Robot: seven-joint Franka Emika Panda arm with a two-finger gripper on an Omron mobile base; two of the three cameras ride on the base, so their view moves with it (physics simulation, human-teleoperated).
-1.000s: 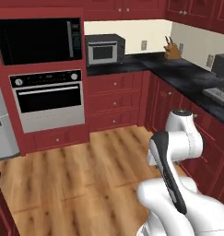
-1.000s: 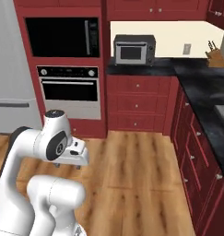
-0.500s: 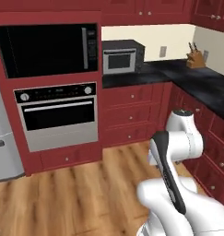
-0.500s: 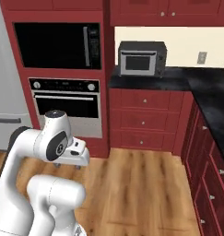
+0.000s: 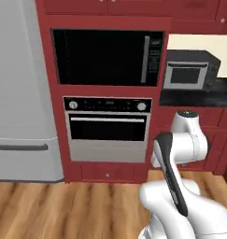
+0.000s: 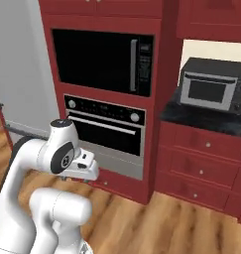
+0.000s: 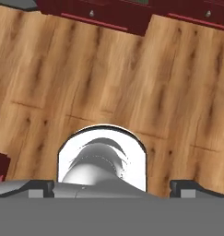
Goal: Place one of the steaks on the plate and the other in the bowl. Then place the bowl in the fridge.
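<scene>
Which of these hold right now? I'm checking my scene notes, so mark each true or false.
1. The wall oven sits below a built-in microwave. True.
2. The jaws of the gripper are shut on a steak. False: they stand wide apart over bare wooden floor, holding nothing.
3. A small countertop oven stands on the dark counter. True.
4. The wall oven's door hangs open. False: it is closed.
5. The floor is grey tile. False: it is wood plank.

The wide-open pincer (image 7: 111, 188) points down at the wooden floor (image 7: 109, 78), with red cabinet bases (image 7: 127, 14) along the top.
</scene>
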